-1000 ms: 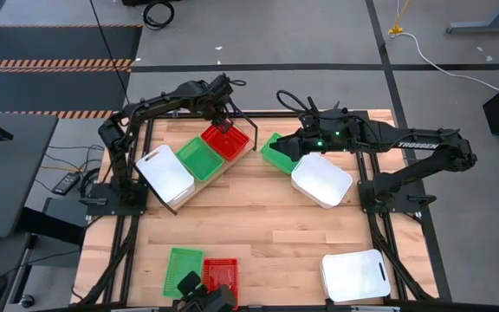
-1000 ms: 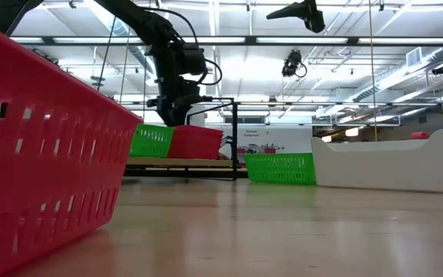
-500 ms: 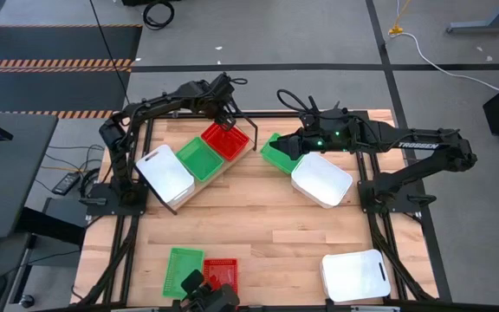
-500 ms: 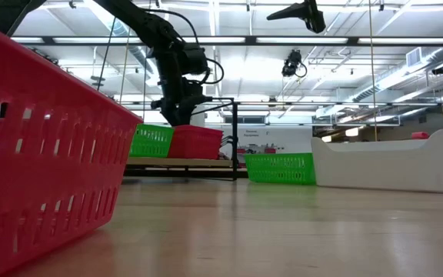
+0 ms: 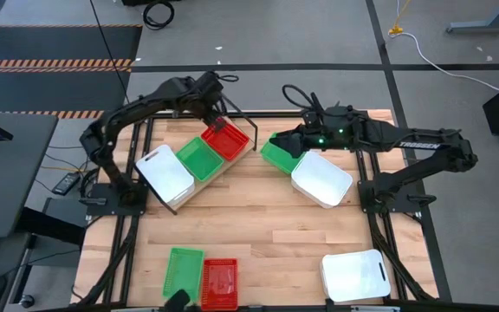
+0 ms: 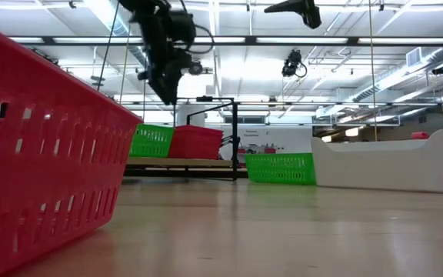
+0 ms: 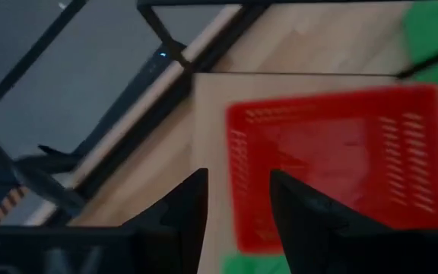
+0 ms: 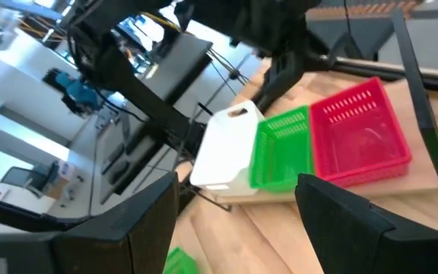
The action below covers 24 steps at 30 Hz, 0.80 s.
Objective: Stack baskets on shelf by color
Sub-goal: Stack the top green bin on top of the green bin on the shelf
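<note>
In the high view's upper left, the shelf point(image 5: 173, 201) carries a white basket point(image 5: 165, 173), a green basket point(image 5: 198, 159) and a red basket point(image 5: 226, 141). The left gripper point(image 5: 214, 111) hangs above the red one, fingers apart and empty. At upper centre, the right gripper point(image 5: 277, 139) sits over another green basket point(image 5: 276, 156), fingers spread wide, beside a second white basket point(image 5: 321, 179).

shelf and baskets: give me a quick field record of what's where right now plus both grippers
shelf: angled, far left of table
on shelf: white basket, green basket, red basket
left gripper: open, empty, above red basket
right gripper: open, empty, by loose green basket
near edge: green, red, white baskets
</note>
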Each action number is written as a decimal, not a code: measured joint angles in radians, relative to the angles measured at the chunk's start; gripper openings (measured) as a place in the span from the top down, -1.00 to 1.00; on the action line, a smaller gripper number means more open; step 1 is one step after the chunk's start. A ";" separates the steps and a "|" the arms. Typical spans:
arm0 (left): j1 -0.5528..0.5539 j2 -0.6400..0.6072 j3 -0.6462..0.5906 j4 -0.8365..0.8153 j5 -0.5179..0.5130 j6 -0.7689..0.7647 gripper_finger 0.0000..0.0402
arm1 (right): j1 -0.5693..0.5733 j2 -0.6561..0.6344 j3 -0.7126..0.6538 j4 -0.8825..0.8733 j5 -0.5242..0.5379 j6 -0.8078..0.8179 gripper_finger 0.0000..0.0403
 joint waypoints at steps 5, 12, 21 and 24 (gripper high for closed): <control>-0.124 -0.083 0.000 -0.014 0.040 -0.067 0.28 | -0.022 -0.008 0.000 -0.068 -0.015 -0.053 -0.33; -0.384 -0.119 0.000 0.078 0.048 -0.113 0.26 | -0.048 -0.056 0.000 -0.011 -0.143 -0.070 -0.33; -0.535 0.026 0.000 0.300 -0.058 0.207 0.25 | -0.063 -0.248 0.000 0.060 -0.187 -0.167 -0.33; -0.522 0.079 0.000 0.366 -0.041 0.310 0.23 | -0.062 -0.307 0.000 0.059 -0.181 -0.175 -0.33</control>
